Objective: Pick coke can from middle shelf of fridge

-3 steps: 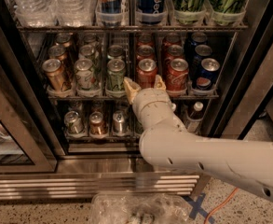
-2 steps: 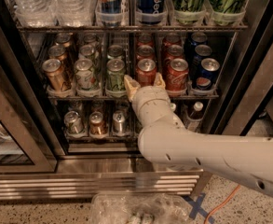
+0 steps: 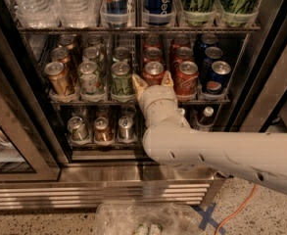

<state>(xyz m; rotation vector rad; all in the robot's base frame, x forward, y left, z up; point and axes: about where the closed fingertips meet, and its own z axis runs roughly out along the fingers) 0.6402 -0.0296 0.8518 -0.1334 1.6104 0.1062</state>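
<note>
The fridge (image 3: 133,175) stands open in front of me, with its middle shelf (image 3: 84,102) holding lanes of short cans. A red coke can (image 3: 154,70) stands at the front of the fourth lane, with more red cans behind it. My gripper (image 3: 153,81) reaches in at shelf height, open. One pale fingertip (image 3: 139,82) is at the can's left and the other at its right, so they straddle its lower part. I cannot tell whether they touch it. My white arm hides the can's base.
A second red can (image 3: 186,77) and a blue Pepsi can (image 3: 217,76) stand to the right. Green-and-white cans (image 3: 121,77) and a gold can (image 3: 58,77) stand to the left. Tall bottles sit above, small cans (image 3: 102,129) below. The glass door (image 3: 11,146) is at left. A plastic bag (image 3: 143,220) lies on the floor.
My gripper has edged slightly forward toward the red can. The cans have not moved.
</note>
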